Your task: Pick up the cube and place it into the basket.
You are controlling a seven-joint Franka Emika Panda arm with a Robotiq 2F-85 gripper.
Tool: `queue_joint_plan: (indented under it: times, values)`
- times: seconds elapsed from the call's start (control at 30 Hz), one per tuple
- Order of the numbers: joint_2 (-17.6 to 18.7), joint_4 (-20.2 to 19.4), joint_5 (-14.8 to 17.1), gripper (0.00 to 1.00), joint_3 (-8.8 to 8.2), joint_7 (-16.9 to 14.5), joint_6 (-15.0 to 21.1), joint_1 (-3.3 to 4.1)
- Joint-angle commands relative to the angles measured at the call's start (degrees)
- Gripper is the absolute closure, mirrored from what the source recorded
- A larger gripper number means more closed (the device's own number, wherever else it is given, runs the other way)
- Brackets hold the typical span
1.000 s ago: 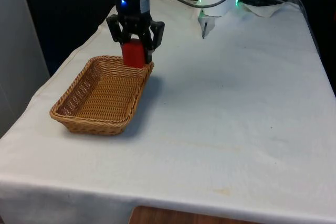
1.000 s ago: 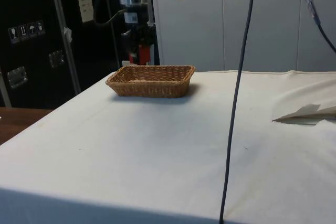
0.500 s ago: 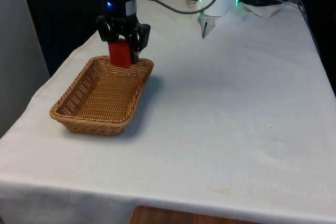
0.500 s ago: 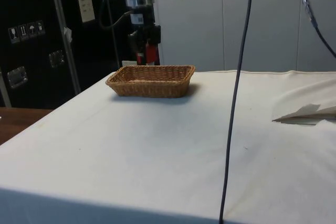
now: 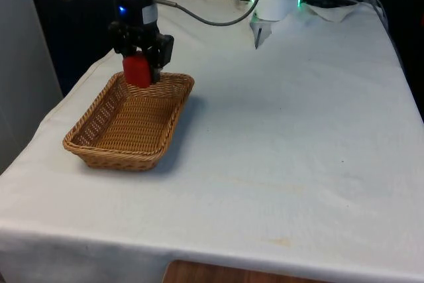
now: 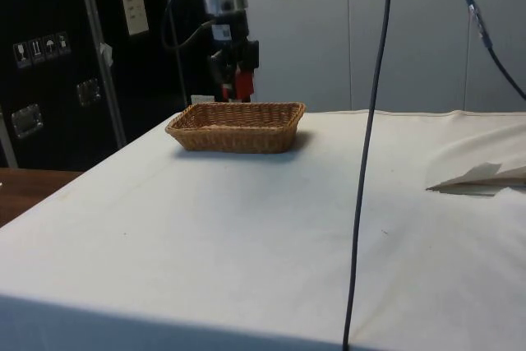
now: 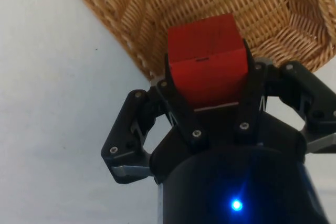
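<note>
I've got the cube (image 5: 138, 70) pinched in the gripper (image 5: 139, 64), fingers clamped on its two opposite faces, red block held clear of the cloth. It hangs above the far end of the basket (image 5: 99, 152), over the rim nearest the robot rather than over the middle. In the wrist view the cube (image 7: 207, 59) sits between the fingers (image 7: 250, 90) with the weave of the basket (image 7: 157, 3) below it and the rim running just under the cube's near edge. Side view agrees: cube (image 6: 242, 84) only just above the basket's rim, at its far wall.

Key relation: the basket's long axis runs from the gripper toward the front camera, so the open floor lies that way. My read: nudge along that axis toward the centre, then lower and release. Dropping here risks clipping the rim.
</note>
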Motion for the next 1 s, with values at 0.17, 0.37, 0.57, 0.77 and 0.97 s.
queue_joint_plan:
  times: [0.17,0.37,0.57,0.77,0.97]
  values:
    - [1.78,1.66,1.32,1.0,-0.23,-0.34,-0.23,-0.8]
    - [3.32,2.92,2.69,1.0,-0.8,-0.52,-0.06,-0.97]
    - [4.53,3.78,3.78,1.0,-1.09,-0.46,0.46,-1.09]
    - [5.33,4.13,4.81,1.0,-1.15,-0.29,1.15,-1.15]
    - [6.07,4.58,5.5,1.0,-1.26,-0.11,1.66,-1.03]
